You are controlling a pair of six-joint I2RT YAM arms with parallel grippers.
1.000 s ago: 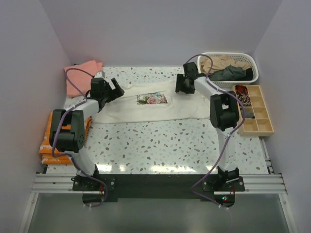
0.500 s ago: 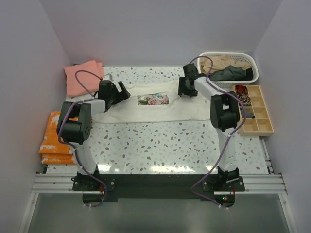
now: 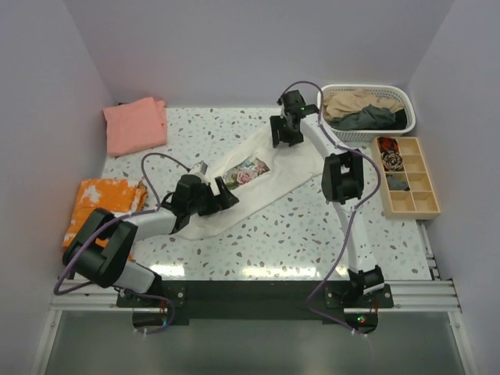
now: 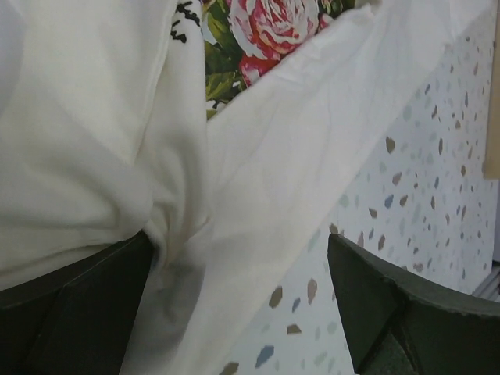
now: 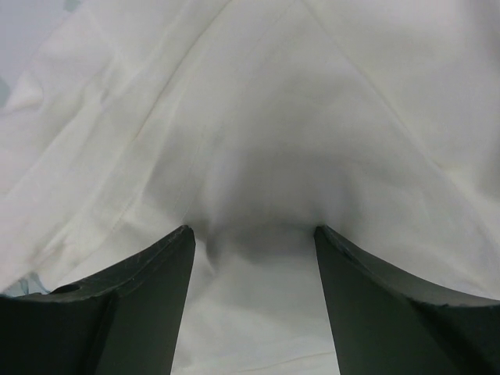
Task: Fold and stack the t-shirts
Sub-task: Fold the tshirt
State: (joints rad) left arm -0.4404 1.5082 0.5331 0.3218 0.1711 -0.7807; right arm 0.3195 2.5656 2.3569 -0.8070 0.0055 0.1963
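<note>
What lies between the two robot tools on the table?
The cream rose-print t-shirt stretches diagonally between the left tool and the right tool, seen in the top view.

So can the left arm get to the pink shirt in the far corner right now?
Probably yes. The left gripper is open over the cream t-shirt, and only bare table lies between it and the salmon-pink t-shirt on its own side.

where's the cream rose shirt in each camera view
Top: the cream shirt lies diagonally across the middle of the table.
Left wrist: it fills the upper left.
Right wrist: it fills nearly the whole picture.
Landmark: the rose print, top and left wrist only.
</note>
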